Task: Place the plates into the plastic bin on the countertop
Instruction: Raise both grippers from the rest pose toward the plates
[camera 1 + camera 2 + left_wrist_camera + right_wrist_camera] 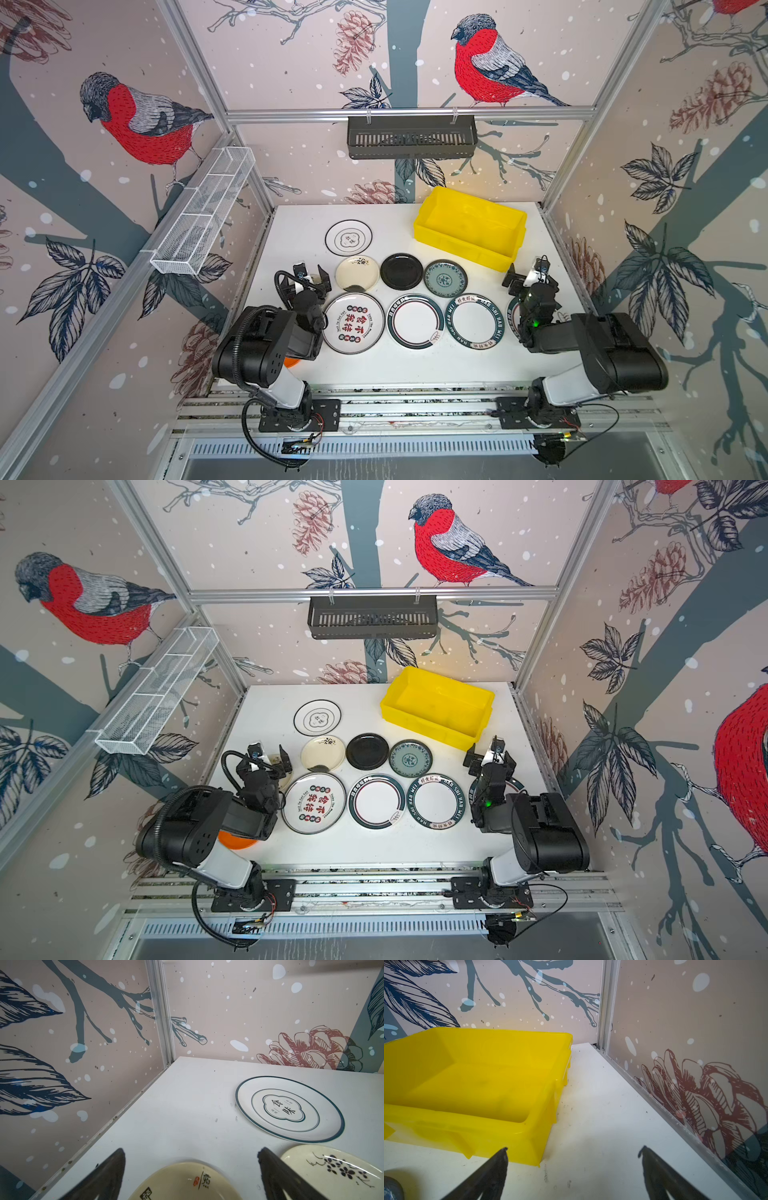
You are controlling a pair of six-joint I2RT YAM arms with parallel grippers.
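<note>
Several plates lie flat on the white countertop (291,232): a thin-ringed white plate (348,237), a cream flowered plate (357,273), a black plate (401,271), a teal-patterned plate (445,278), a red-character plate (353,323) and two dark-rimmed plates (414,321) (474,321). The yellow plastic bin (465,245) stands empty at the back right. My left gripper (305,282) is open above another cream plate (187,1182). My right gripper (525,276) is open over bare countertop by the bin's near corner (535,1155). An orange plate (237,840) peeks from under the left arm.
A black slotted shelf (411,139) hangs on the back wall. A white wire-mesh basket (203,212) hangs on the left wall. Aluminium rails (415,405) run along the countertop's front. Another dark-rimmed plate (513,316) is partly hidden under the right arm.
</note>
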